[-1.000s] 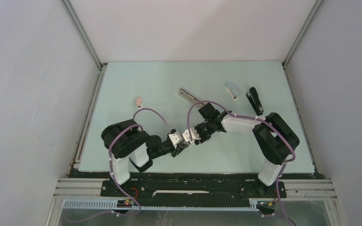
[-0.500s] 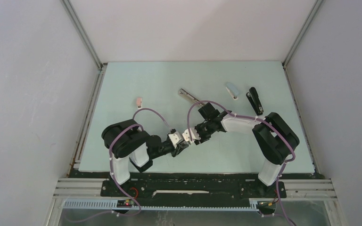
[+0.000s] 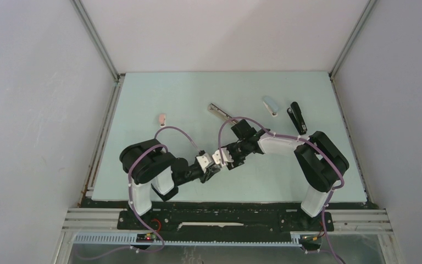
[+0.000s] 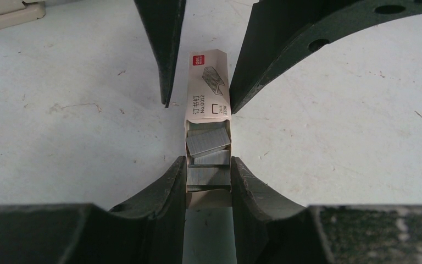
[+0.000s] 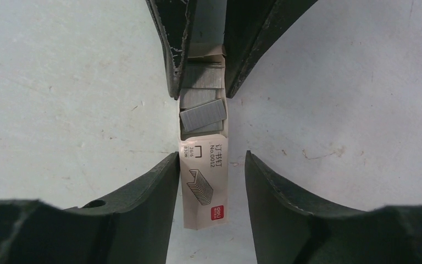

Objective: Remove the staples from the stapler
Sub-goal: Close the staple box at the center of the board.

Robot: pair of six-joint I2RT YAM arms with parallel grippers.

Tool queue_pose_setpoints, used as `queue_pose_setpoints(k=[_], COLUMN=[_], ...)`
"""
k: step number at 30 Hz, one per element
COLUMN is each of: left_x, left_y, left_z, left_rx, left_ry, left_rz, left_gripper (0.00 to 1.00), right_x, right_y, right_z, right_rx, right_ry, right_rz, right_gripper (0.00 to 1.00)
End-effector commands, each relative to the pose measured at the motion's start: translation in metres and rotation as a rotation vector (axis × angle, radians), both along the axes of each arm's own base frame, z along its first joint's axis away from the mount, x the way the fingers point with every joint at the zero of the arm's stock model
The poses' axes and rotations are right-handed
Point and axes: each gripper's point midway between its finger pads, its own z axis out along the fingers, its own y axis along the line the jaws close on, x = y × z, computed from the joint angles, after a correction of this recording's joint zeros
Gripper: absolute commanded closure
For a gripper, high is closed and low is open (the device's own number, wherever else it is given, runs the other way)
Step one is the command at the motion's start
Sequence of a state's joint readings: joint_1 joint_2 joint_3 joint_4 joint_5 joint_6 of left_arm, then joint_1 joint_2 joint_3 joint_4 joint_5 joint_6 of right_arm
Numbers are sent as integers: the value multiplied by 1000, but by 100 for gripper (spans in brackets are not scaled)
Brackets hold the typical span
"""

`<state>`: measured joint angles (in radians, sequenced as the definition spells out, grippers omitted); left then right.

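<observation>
Presently, status: unloading looks well advanced, though that is a judgement. Loose staples (image 4: 207, 142) lie in the drawer of a small cardboard box (image 4: 209, 88), not in any stapler that shows. Whether the staplers farther back are empty cannot be told.

Item, nearest: left arm (image 3: 159, 170). The left jaws are closed on the drawer end of the box, one against each side wall. Whether the box rests on the counter (image 3: 159, 93) or hangs just above it cannot be told.

Item: the box. It holds several short grey strips, the top one askew and the others flat beneath. The drawer is slid roughly halfway out of its printed sleeve, leaving the strips uncovered.

Item: right arm (image 3: 277, 144), meeting the left end-on. The right jaws stand open astride the sleeve end. One side is against or just beside the cardboard and the other is clear of it. They hold nothing.

Item, far row on the counter, left to right:
- pink stapler (image 3: 162, 118)
- silvery stapler (image 3: 220, 111), seemingly swung open
- pale blue stapler (image 3: 270, 105)
- black stapler (image 3: 296, 117)

All four are well apart from the box.

Left to do, by estimate: close the drawer, or set the box down.
</observation>
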<state>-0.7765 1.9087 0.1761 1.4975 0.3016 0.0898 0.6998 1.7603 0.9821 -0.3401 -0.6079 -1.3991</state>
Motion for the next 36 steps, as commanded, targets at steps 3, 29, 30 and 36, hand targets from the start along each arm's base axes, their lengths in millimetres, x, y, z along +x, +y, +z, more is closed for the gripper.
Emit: queue_pose_setpoints(k=[3,29,30,36], left_x=[-5,-4,-4,-4], left_y=[1,3,2,1], left_z=[-26,-28,-28,-28], left_rx=[80,84,83,81], left_ry=[54,61,59,61], left_rz=[-23,-6,-7,-11], left_gripper=[66,66,66,66], right_x=[-10,-15,-14,3], right_y=[-13,-45,-48,-64], right_z=[-19,37,41,45], right_rx=[-75,-12,-6,0], right_ry=[73,114,123,152], right_rz=[-42,-76,-91,-231], right_gripper=[39,26,26,27])
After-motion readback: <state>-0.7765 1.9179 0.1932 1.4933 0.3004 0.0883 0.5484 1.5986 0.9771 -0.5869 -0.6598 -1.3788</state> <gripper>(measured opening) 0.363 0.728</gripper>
